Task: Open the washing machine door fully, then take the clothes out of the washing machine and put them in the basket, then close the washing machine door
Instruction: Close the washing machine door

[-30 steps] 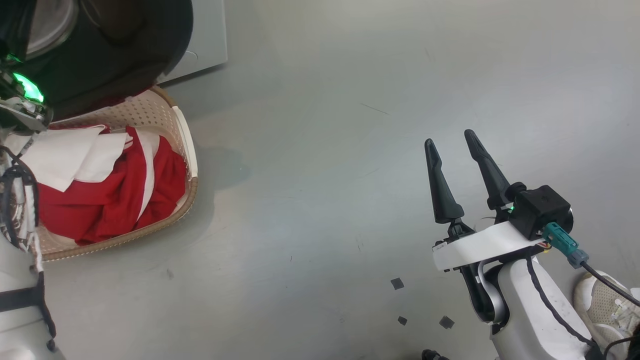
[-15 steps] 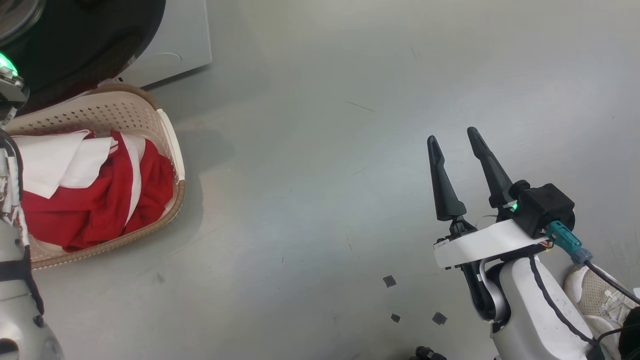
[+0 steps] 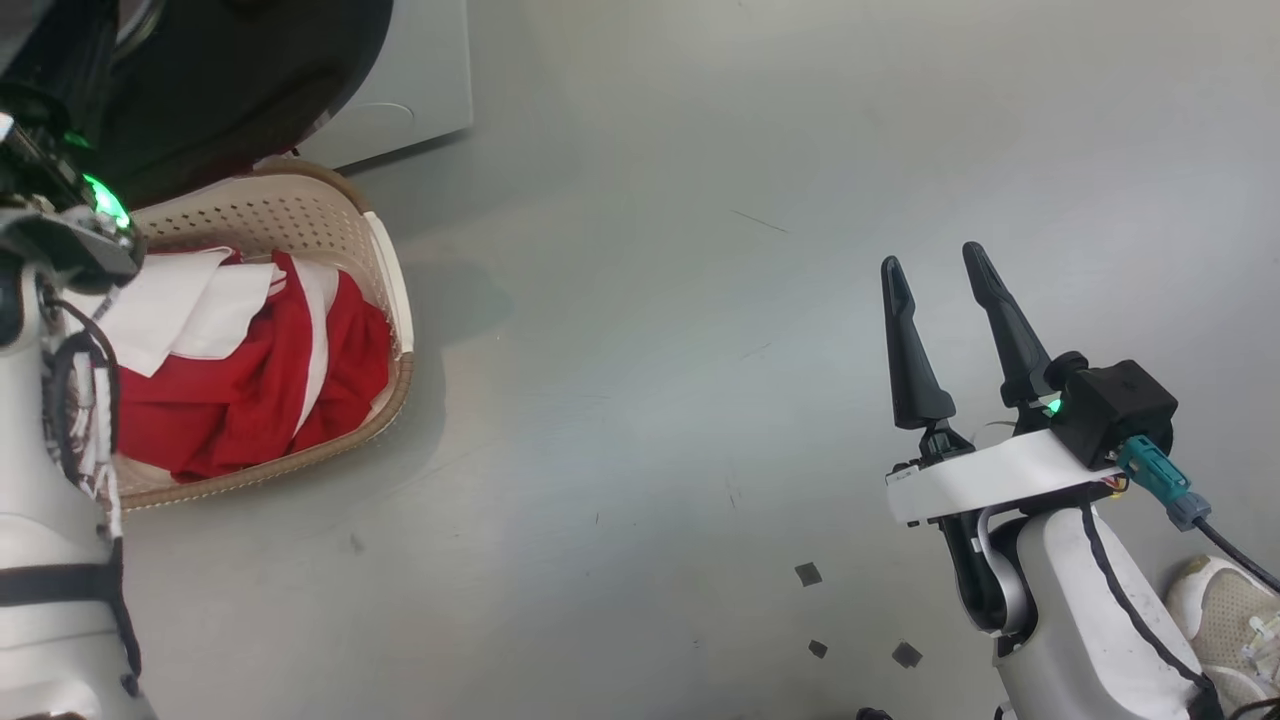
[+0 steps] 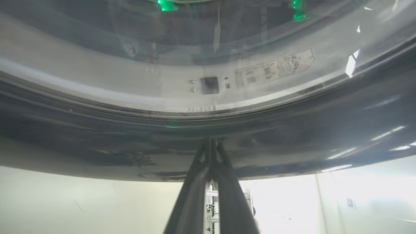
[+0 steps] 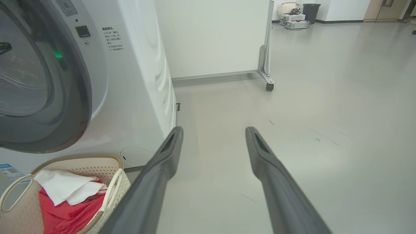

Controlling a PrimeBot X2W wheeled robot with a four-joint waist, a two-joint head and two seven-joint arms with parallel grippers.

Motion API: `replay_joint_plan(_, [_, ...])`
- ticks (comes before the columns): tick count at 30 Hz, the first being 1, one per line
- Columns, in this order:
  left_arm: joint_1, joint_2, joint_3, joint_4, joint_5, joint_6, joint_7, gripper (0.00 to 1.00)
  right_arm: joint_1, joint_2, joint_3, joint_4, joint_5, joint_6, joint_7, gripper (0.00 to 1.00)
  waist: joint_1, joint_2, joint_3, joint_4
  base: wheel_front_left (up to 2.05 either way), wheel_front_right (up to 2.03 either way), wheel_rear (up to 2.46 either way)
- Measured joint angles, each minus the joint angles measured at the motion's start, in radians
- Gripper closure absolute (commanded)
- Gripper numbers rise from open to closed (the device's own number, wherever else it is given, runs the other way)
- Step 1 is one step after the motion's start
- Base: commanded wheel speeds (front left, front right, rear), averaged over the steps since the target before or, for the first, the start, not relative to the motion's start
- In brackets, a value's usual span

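Observation:
The glossy black washing machine door [image 3: 230,90] hangs over the back of the cream basket [image 3: 395,290], partly swung out from the white washing machine [image 3: 420,80]. Red clothes with a white stripe [image 3: 250,380] and a white cloth [image 3: 190,300] lie in the basket. In the left wrist view my left gripper [image 4: 210,143] is shut and empty, its tips against the door's dark rim [image 4: 292,130] below the glass. My right gripper [image 3: 931,258] stands open and empty over bare floor, far right of the basket. The right wrist view shows the same gripper [image 5: 214,128], the machine [image 5: 136,81], door [image 5: 68,97] and basket [image 5: 113,182].
A person's pale shoe [image 3: 1220,610] is at the lower right beside my right arm. Small dark tape squares [image 3: 808,574] mark the grey floor. A white wheeled panel [image 5: 265,48] stands behind the machine, and a bin and boxes [image 5: 292,13] sit far back.
The whole head view swung left, then back right, so the camera moved. The right gripper stays open in the same pose. The clothes lie unchanged in the basket.

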Motion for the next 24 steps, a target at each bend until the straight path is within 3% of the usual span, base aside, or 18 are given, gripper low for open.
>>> replay_joint_plan(10, [0.152,-0.056,0.019,-0.027,-0.061,-0.008,0.034,1.0,0.002,-0.003,-0.04,0.003,-0.014,-0.001,0.0,0.0,0.0,0.0,-0.032,0.08,0.0,0.0,0.0])
replay_joint_plan(19, [0.305,-0.076,0.067,-0.188,-0.102,-0.008,0.043,1.0,0.014,-0.016,-0.05,0.021,-0.035,0.001,0.0,0.0,0.0,0.0,-0.085,0.157,0.0,0.0,0.0])
replay_joint_plan(22, [0.369,-0.091,0.072,-0.229,-0.107,-0.008,0.045,0.59,0.028,-0.019,-0.053,0.028,-0.039,0.001,0.0,0.0,0.0,0.0,-0.108,0.179,0.0,0.0,0.0])
replay_joint_plan(23, [0.39,-0.095,0.072,-0.245,-0.108,-0.008,0.045,0.36,0.037,-0.02,-0.055,0.031,-0.04,0.001,0.0,0.0,0.0,0.0,-0.116,0.186,0.0,0.0,0.0])
replay_joint_plan(24, [0.409,-0.097,0.071,-0.258,-0.108,-0.008,0.045,0.0,0.045,-0.021,-0.057,0.034,-0.04,0.001,0.0,0.0,0.0,0.0,-0.123,0.193,0.0,0.0,0.0])
